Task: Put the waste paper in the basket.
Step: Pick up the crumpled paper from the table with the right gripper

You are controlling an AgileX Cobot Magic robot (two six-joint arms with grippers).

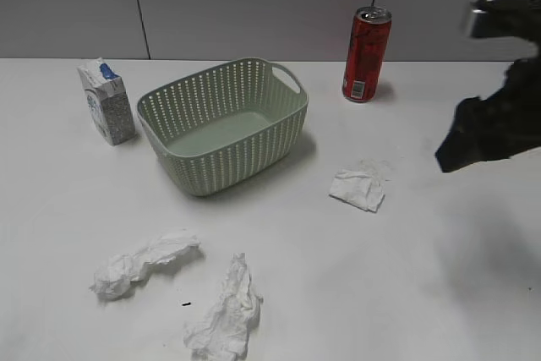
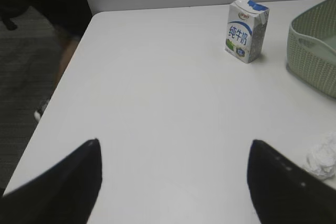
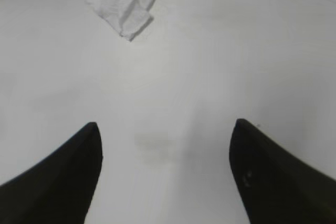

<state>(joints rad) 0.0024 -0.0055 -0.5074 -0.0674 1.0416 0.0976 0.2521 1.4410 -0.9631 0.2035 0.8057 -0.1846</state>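
The pale green basket (image 1: 245, 154) stands empty at the middle back of the white table; its corner shows in the left wrist view (image 2: 315, 51). The waste paper is three white wads on the table: a flat squarish one (image 1: 358, 188) to the right of the basket, a long one (image 1: 144, 262) at front left, and another long one (image 1: 226, 310) at the front. My right gripper (image 3: 166, 123) is open and empty above bare table, with the flat wad (image 3: 122, 2) ahead of it. My left gripper (image 2: 174, 142) is open and empty, with a wad (image 2: 321, 158) to its right.
A white-and-blue carton (image 1: 107, 101) stands left of the basket and also shows in the left wrist view (image 2: 245, 30). A red can (image 1: 366, 54) stands at the back right. The right arm (image 1: 490, 124) hangs over the table's right side. The table's left edge (image 2: 58, 103) is near the left gripper.
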